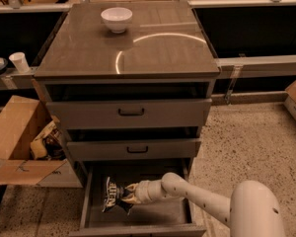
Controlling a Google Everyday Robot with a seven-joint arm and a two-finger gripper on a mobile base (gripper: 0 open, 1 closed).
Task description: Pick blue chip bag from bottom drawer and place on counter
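Looking through the one camera view, we see the gripper (129, 195) down inside the drawer (164, 215), which stands pulled out below the counter's front edge. Its two pale fingers (131, 187) are drawn close together on the right-hand edge of the bag (111, 200). We judge that we have the foil pinched rather than merely touched. The bag stands on end near the drawer's left wall, below the front-left corner of the counter (89, 53), with its white lettering showing. Our arm (197, 199) reaches in from the right, from below the front-right corner.

We take the bag to be very light, soft and crumpled, with a slick foil skin. It will likely bend and swing from whatever point we hold. A grip on the flat edge seam should hold better than one on the puffed middle, which would slide and might crush the chips. A firm but modest squeeze seems enough. On the way up, the dangling bag could brush the front of the drawer above.

On the counter, a bowl (116, 19) sits by the back edge, left of centre. The stretch along the front edge, well apart from it, looks the natural spot for the bag. A box (12, 132) stands beyond the left edge.
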